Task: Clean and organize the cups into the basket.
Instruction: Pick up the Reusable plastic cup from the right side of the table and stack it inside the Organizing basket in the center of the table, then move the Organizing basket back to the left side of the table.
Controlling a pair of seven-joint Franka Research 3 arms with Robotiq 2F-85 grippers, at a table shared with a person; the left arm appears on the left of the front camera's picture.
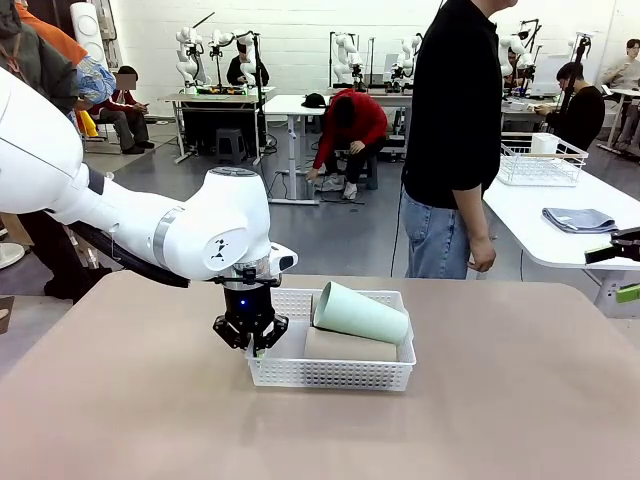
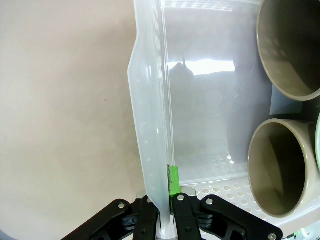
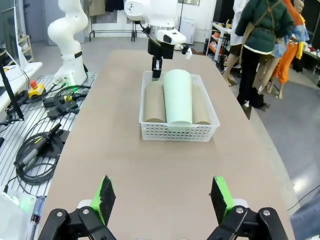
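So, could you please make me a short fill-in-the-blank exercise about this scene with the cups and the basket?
1. The shallow white plastic lattice basket holds ___ cups in all.
2. The pale mint green tapered cup lies on top of two ___ cups.
3. The left gripper is shut on the basket's ___.
4. The right gripper hovers with its jaws ___.

Missing words: three; tan-brown; wall; open

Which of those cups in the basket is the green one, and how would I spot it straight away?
Look at the white lattice basket in the middle of the tan table. Three cups lie on their sides in it; the mint green cup rests on top, between the two tan-brown cups. It is the only pale green one.
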